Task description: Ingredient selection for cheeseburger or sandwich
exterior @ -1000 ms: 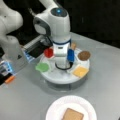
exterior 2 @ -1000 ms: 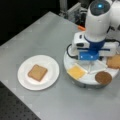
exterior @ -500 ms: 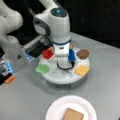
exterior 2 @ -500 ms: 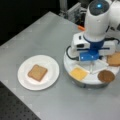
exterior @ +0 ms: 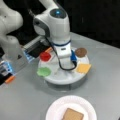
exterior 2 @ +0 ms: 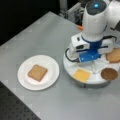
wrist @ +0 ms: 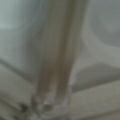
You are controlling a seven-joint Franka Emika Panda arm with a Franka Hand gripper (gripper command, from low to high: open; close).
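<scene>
End effector (exterior: 65, 65) is down over the middle of the white divided tray (exterior: 53, 78), in both front views. Its fingers are hidden behind the wrist body and the blue block, so how far it is open, and whether it has anything, cannot be told. Wrist view gives only a blurred pale vertical strip against white tray surface; nothing there can be identified.

View differences:
- A front view shows the red tomato disc (exterior: 45, 56) and green lettuce piece (exterior: 44, 71) on the tray's left side, the dark brown patty (exterior: 81, 52) at its far right, and the cheese square (exterior: 83, 68) at its near right. The arm's base (exterior: 11, 47) and some clutter sit at the bench's left edge.
- The opposite front view hides tomato and lettuce behind the arm. It shows the cheese square (exterior 2: 81, 74) and patty (exterior 2: 109, 74) at the tray's near rim, plus a toast square (exterior 2: 114, 55) in a tray compartment at the right, partly cut by the frame edge.

One toast square (exterior 2: 37, 72) lies flat on the white paper plate (exterior 2: 51, 65), alone, no other layers on it. In a front view the plate (exterior: 55, 110) is at the bench's near edge, cropped by the frame bottom.

Room: plate and tray are near each other but apart, with a bare strip of bench (exterior 2: 42, 35) between. Open bench lies beyond the plate, toward the far corner and left edge.
</scene>
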